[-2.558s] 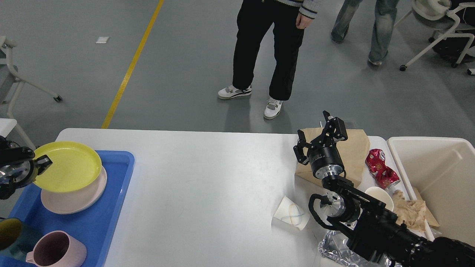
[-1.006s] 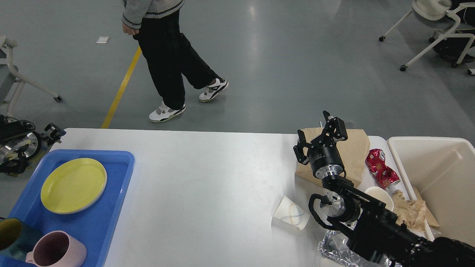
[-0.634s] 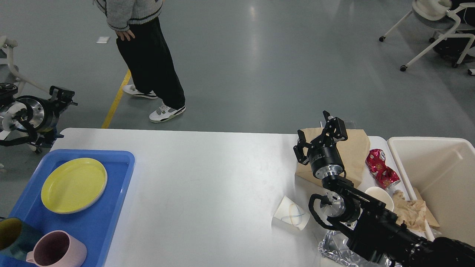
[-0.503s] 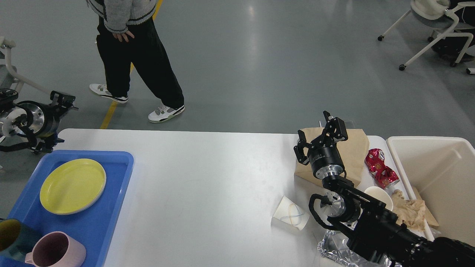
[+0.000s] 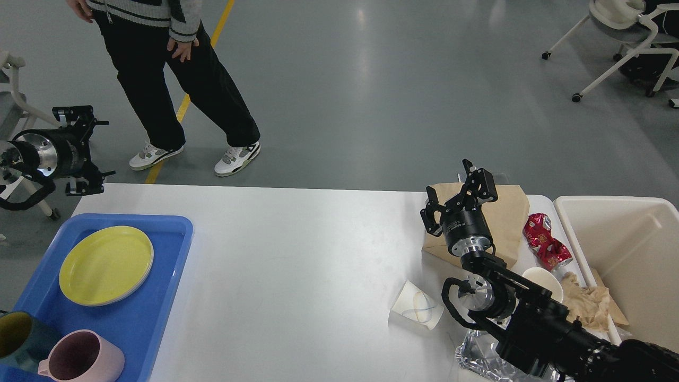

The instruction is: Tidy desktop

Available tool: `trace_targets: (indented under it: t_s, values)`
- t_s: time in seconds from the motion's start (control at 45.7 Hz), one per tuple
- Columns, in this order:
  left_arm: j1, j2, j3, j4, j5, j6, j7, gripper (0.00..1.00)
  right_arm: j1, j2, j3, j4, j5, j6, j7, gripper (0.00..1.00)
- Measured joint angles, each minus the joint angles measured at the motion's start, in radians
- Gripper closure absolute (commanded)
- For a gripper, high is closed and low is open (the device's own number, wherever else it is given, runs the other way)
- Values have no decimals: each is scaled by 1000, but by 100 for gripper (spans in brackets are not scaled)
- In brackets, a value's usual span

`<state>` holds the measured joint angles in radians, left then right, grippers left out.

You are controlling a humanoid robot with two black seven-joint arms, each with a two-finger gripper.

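Two piles basically: dishes sit sorted in the blue tray (image 5: 159, 297) at the counter's (image 5: 297, 254) left end, yellow plate (image 5: 106, 264) stacked up and mugs (image 5: 79, 358) beside it, while the trash clusters at the right end next to the beige bin (image 5: 631, 249), handy for dumping. Right claw (image 5: 457, 193) hangs spread open and empty above the brown paper bag (image 5: 506, 212), probably next to go. Left claw (image 5: 79, 148) is off past the counter's far left corner, fingers apart, holding nothing.

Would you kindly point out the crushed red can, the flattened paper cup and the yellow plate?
crushed red can (image 5: 546, 242), head view, middle of its dented body.
flattened paper cup (image 5: 417, 311), head view, centre of its printed side.
yellow plate (image 5: 105, 263), head view, middle of its flat face.
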<state>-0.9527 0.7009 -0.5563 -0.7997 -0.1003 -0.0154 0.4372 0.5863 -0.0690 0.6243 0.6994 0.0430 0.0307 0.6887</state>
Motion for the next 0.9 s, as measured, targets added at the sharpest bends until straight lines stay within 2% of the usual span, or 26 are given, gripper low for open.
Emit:
trace_targets:
  t_s: [0.087, 0.197, 0.241, 0.306, 0.481, 0.656, 0.743, 0.809, 0.896]
  values:
    - [56, -80, -170, 37, 1, 0, -1, 3, 0, 0, 0, 0, 0, 0, 0, 0]
    - [78, -131, -250, 74, 2, 1, -6, 3, 1, 0, 0, 0, 0, 0, 0, 0]
    - [79, -142, -267, 81, 2, -1, -16, 3, 1, 0, 0, 0, 0, 0, 0, 0]
    - [83, -159, -296, 88, -1, -4, -53, 3, 1, 0, 0, 0, 0, 0, 0, 0]
    - [114, -227, -333, 130, -5, -7, -208, 3, 1, 0, 0, 3, 0, 0, 0, 0]
    - [143, -392, -340, 172, -9, -13, -436, 1, 1, 0, 0, 3, 0, 0, 0, 0]
    - [176, -470, -344, 185, -9, -47, -534, 0, 1, 0, 0, 3, 0, 0, 0, 0]
    - [194, -494, -347, 188, -9, -85, -577, 0, 1, 0, 0, 3, 0, 0, 0, 0]
    - [253, -512, -355, 191, -9, -184, -616, 0, 1, 0, 0, 3, 0, 0, 0, 0]
